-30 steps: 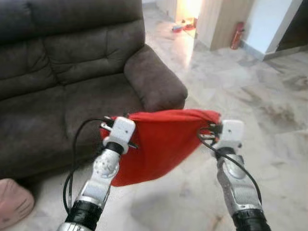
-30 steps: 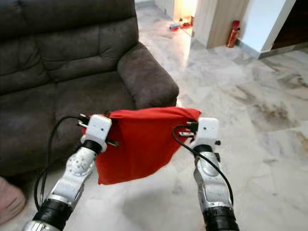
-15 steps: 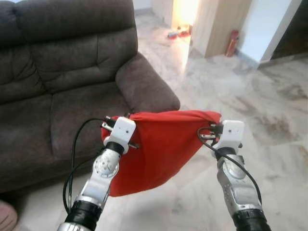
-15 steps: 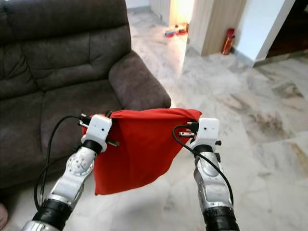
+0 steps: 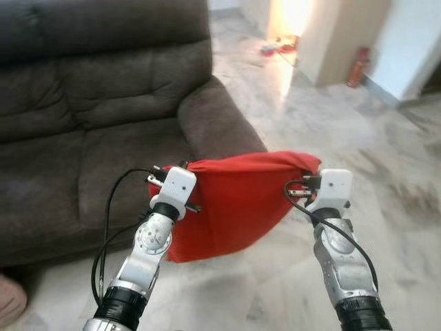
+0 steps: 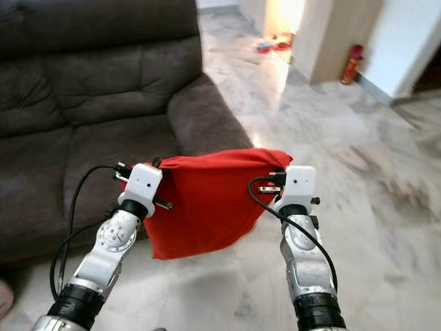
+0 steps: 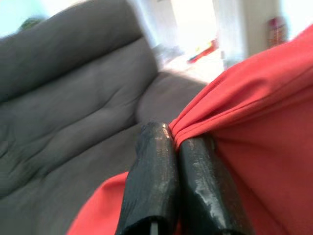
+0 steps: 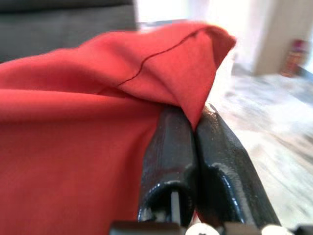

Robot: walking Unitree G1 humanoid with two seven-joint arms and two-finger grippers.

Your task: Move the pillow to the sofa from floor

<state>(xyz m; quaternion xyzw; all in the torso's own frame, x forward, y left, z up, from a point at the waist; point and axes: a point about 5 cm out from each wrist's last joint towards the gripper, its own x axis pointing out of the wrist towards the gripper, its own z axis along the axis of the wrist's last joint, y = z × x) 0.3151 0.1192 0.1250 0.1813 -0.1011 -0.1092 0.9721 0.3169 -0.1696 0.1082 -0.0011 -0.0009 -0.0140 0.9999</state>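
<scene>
Now the red pillow hangs mid-frame, pinched at its top corners by the left claw and right claw; the sofa has drawn slightly nearer, so placing looks close.

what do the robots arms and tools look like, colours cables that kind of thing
Both arms are silver metal with black cuffs near the base and a white boxy wrist block. A loose black cable loops beside each arm. The left tool and right tool each have two long, glossy black fingers with rounded tips.
</scene>
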